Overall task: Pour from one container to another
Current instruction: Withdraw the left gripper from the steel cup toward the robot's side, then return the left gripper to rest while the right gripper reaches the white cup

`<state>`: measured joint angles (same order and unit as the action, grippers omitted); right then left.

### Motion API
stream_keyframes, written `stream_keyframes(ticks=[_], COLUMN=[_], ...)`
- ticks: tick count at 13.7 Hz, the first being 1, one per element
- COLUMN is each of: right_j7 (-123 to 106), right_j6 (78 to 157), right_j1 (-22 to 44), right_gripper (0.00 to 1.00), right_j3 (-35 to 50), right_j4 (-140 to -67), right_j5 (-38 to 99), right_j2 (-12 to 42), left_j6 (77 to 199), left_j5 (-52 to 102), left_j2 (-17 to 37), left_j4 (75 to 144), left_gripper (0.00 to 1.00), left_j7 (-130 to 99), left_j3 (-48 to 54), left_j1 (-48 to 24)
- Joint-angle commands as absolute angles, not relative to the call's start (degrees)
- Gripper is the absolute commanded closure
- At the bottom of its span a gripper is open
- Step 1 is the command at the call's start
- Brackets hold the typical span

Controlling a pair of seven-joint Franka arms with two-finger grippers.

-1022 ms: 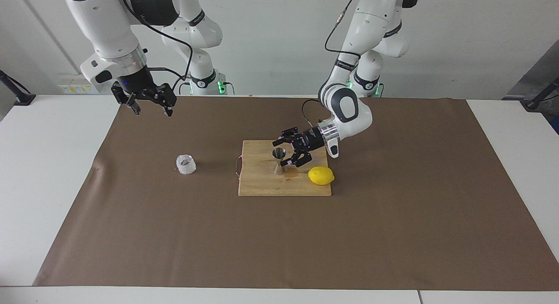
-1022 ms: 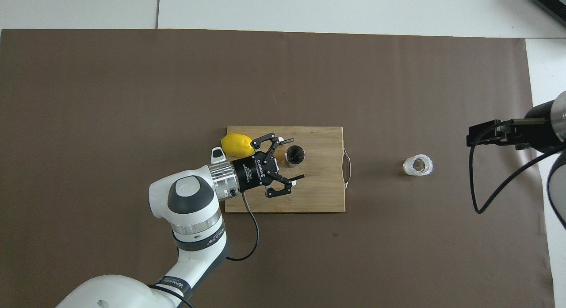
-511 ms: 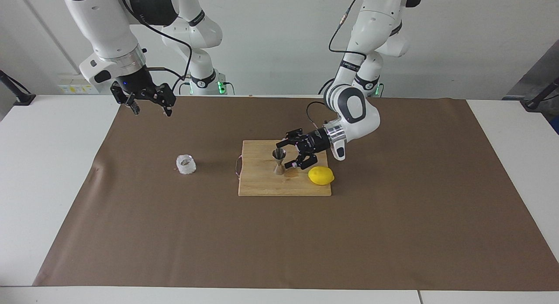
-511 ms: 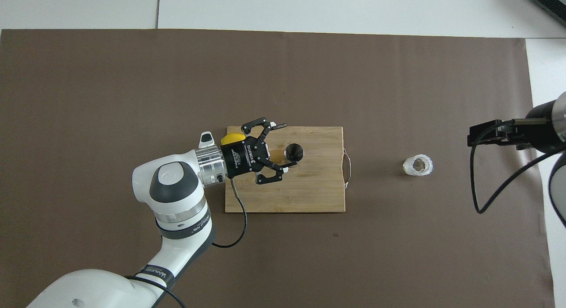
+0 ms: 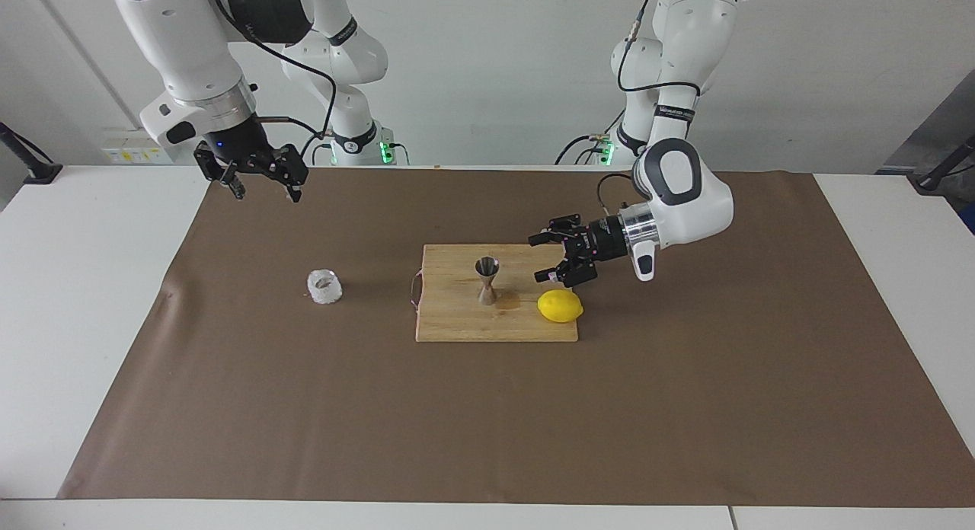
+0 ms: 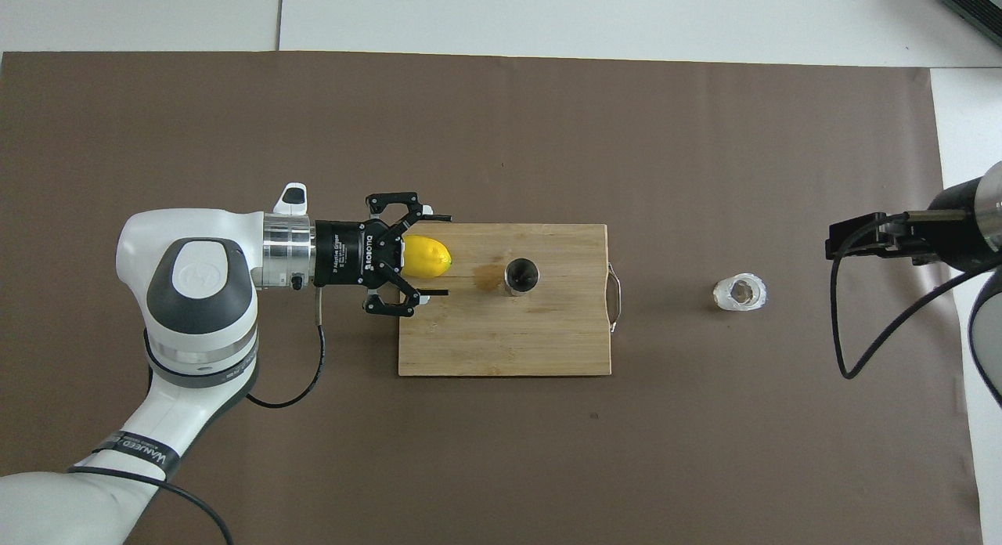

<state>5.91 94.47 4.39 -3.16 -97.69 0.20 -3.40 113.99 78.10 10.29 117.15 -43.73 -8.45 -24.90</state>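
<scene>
Since a second ago the left end effector (image 5: 557,257) has drawn back from the small shiny metal hourglass-shaped jigger (image 5: 487,281) toward the left arm's end of the bench, and it now hangs with its fingers spread and empty over the corner of the pale wooden cutting board (image 5: 457,328) just above the yellow lemon (image 5: 561,306). The right end effector (image 5: 259,177) has not shifted; it waits, fingers apart and holding nothing, raised above the brown mat's (image 5: 487,423) side at the right arm's end, about midway between front and back.

The small, squat, clear whitish glass cup with a textured wall (image 5: 324,286) stands upright on the mat, between the board's wire handle (image 5: 415,288) and the mat's edge at the right arm's end. From the right end effector it lies downward and toward the left arm's end, with nothing between them. The right arm is plainly the nearer one; the left would have to reach across the whole board and past the jigger.

The jigger stands upright near the board's middle, long axis vertical, dark mouth up, apart from both end effectors. A darker stain marks the wood beside its foot. The lemon lies on the board's corner toward the left arm's end, well apart from the cup; likely only the jigger's narrow mouth makes the pour delicate.
</scene>
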Motion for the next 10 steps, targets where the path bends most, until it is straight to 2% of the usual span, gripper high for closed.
stream_keyframes(ticks=[1, 4, 10], right_j7=[3.61, -3.49, -30.18], right_j6=[94.22, 95.01, 101.33], right_j1=[4.05, 3.96, 3.69], right_gripper=[0.0, 0.0, 0.0], right_j3=[-3.34, -3.34, -3.34], right_j4=[-99.23, -100.45, -109.24], right_j5=[1.93, 1.93, 2.02], right_j2=[-4.83, -5.27, -8.08], left_j6=[110.05, 108.03, 103.63], left_j5=[66.05, 55.32, 38.96], left_j2=[9.23, 8.7, 7.65], left_j4=[114.36, 111.81, 106.7], left_gripper=[0.0, 0.0, 0.0], left_j7=[-44.82, -44.04, -30.52], left_j3=[-8.35, -8.35, -8.88], left_j1=[-22.59, -21.01, -18.54])
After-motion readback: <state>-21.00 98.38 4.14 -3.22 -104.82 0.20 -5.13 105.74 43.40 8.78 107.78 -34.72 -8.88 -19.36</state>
